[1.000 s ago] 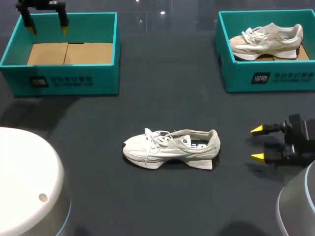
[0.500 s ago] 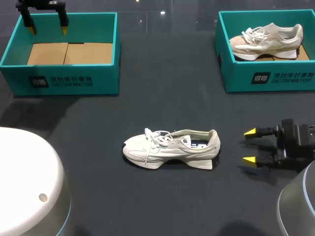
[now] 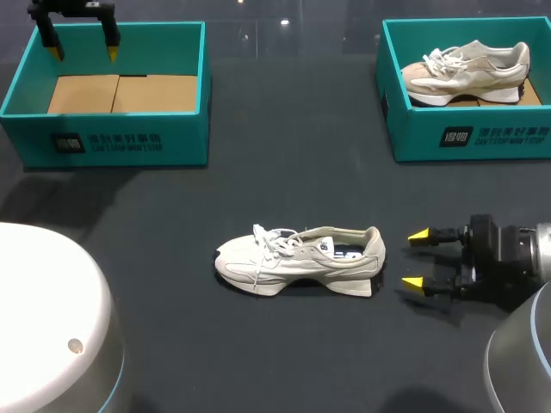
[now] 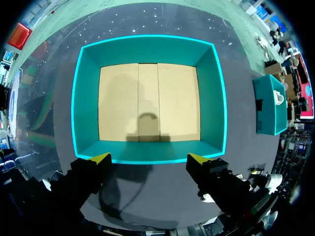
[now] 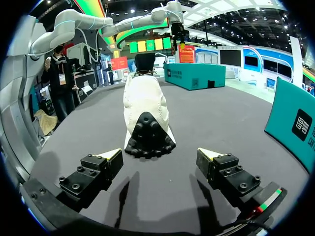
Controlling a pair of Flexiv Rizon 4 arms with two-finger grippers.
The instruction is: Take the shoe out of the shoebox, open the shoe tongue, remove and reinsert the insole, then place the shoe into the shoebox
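Observation:
A white sneaker (image 3: pixel 297 259) lies on its sole at the middle of the dark table, toe to the left, heel to the right. My right gripper (image 3: pixel 415 258) is open just right of the heel, with a small gap to it. In the right wrist view the shoe's heel (image 5: pixel 146 129) stands straight ahead of the right gripper (image 5: pixel 160 155), between the lines of its fingers but beyond them. My left gripper (image 3: pixel 83 52) hangs open over the empty teal shoebox (image 3: pixel 108 142) at the back left. The left wrist view looks down from the left gripper (image 4: pixel 148 158) into that shoebox (image 4: pixel 149 51), which has a cardboard floor.
A second teal shoebox (image 3: pixel 465 138) at the back right holds a beige sneaker (image 3: pixel 467 71). In the right wrist view its wall (image 5: pixel 299 124) shows beside the right finger. The other box (image 5: pixel 190 75) stands far ahead, beyond the shoe.
My right gripper has slid left toward the shoe's heel, staying open. The left arm and the shoe have not moved.

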